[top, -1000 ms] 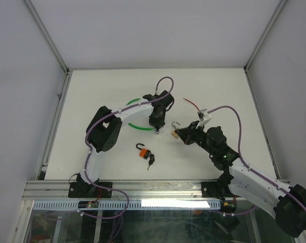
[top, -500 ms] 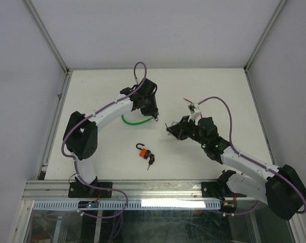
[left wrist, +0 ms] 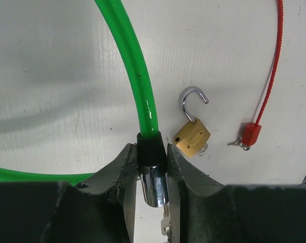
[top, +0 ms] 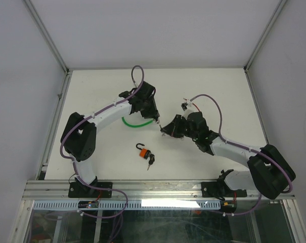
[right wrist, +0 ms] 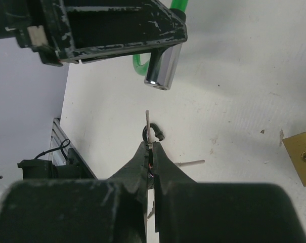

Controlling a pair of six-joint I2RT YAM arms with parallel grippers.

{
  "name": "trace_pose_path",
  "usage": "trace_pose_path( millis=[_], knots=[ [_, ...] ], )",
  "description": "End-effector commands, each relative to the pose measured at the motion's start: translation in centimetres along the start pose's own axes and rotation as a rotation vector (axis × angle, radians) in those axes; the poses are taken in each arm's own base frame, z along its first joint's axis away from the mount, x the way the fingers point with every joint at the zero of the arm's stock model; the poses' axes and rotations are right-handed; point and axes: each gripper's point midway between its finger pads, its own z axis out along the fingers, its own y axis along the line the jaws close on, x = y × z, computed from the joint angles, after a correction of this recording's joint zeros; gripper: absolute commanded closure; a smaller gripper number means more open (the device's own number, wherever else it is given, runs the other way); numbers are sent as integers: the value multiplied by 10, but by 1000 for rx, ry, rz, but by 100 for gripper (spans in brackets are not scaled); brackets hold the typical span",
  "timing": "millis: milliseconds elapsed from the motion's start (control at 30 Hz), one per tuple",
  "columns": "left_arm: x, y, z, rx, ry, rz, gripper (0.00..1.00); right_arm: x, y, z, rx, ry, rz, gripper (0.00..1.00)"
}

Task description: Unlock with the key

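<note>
My left gripper (left wrist: 147, 152) is shut on the black collar of a green cable lock (left wrist: 142, 86); its chrome lock head (left wrist: 154, 185) sticks out between the fingers. In the top view the left gripper (top: 154, 117) holds it well above the table. My right gripper (right wrist: 151, 147) is shut on a thin key (right wrist: 148, 129), blade pointing up, a short way in front and to the right of the chrome head (right wrist: 164, 68). In the top view the right gripper (top: 165, 130) sits close to the right of the left one.
An open brass padlock (left wrist: 191, 136) lies right of the cable. A red seal tag (left wrist: 250, 134) with a thin red cable lies further right. An orange and black padlock (top: 144, 152) with keys lies nearer the front. The green cable loop (top: 132, 123) curves left.
The left arm has swung its elbow left and drawn the lock head back a little. The right gripper has moved left, towards the lock head.
</note>
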Motion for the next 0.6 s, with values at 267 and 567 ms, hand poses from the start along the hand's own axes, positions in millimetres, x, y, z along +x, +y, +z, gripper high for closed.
trace_pose_path(
  millis=[267, 567],
  knots=[
    [-17, -30, -34, 148, -75, -27, 100, -21, 20, 19, -102, -62, 130, 100],
    [-14, -31, -34, 159, -68, -32, 100, -23, 10, 20, -77, -88, 179, 100]
  ],
)
